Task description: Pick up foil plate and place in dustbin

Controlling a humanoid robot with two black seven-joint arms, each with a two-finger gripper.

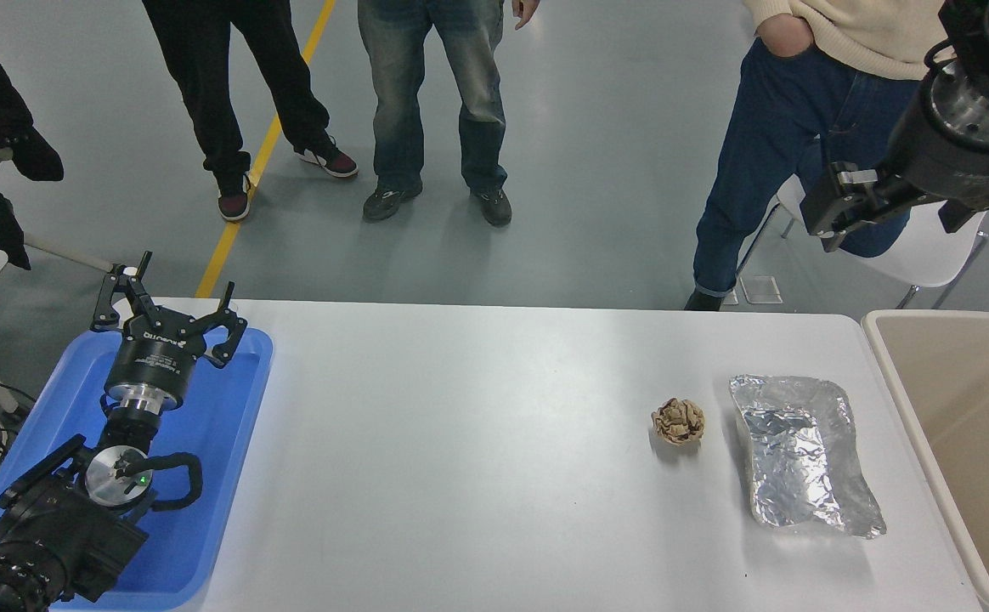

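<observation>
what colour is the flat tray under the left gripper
Blue: the flat plastic tray at the table's left end, seen in the head view.

On my feed the white table (460, 442) carries a blue tray (214, 476) at its left, and at its right a brown paper ball (678, 421) just beside the foil plate (803, 455).

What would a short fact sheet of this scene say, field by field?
foil plate: lying on the white table, untouched
dustbin: beige, just right of the plate
paper ball: brown, left of the plate, apart from it
left gripper: open, parked over the blue tray
right gripper: raised at upper right, holding nothing, fingers unclear
people: three standing beyond the table's far side
</observation>
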